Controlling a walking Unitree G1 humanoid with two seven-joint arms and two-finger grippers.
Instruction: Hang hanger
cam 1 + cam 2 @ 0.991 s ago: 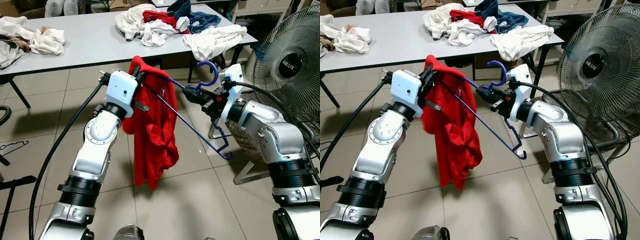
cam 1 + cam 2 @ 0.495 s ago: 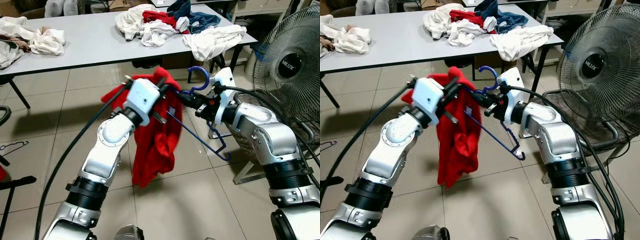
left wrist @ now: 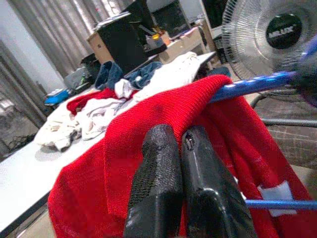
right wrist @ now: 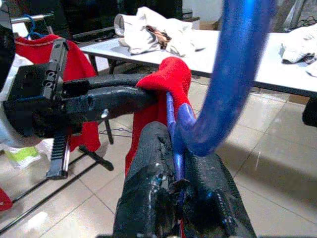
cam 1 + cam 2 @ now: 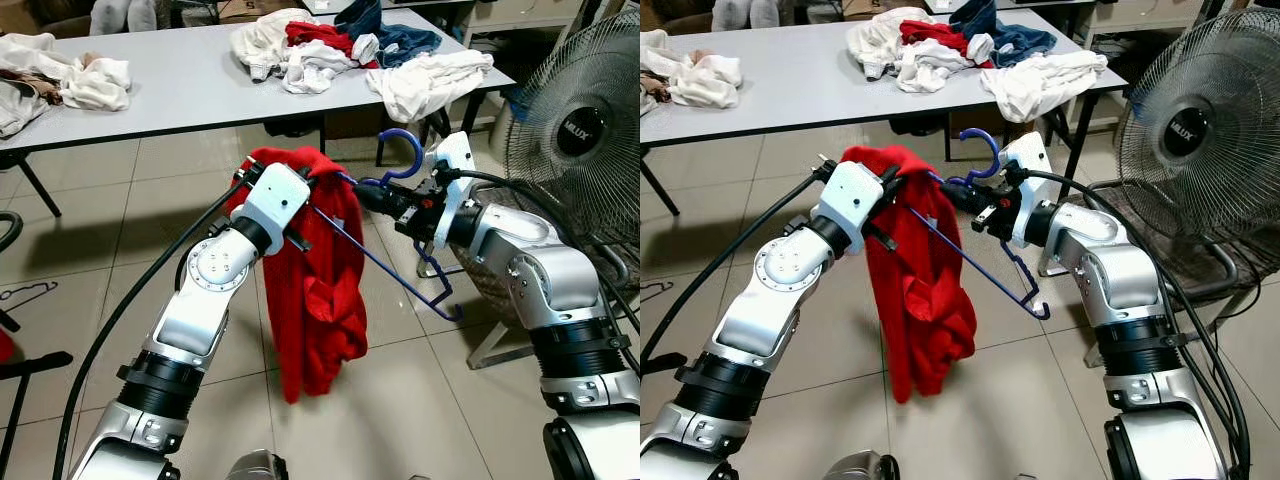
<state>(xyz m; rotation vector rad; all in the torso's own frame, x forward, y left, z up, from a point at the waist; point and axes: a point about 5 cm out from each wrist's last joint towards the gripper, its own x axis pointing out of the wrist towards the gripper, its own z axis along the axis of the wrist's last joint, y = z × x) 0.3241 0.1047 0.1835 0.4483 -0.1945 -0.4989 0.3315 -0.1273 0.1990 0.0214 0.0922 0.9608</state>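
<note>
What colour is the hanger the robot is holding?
Blue; the hanger shows best in the left eye view.

hanger (image 5: 395,262): glossy blue plastic | garment (image 5: 320,290): matt red knit cloth | floor (image 5: 400,400): glossy tile

Left gripper (image 5: 318,181) moved only a little over the last second, now just beside the right gripper (image 5: 362,190). Red shirt (image 5: 322,290) came with it, already hanging long half a second ago, still hanging long below the hanger's arm.
</note>
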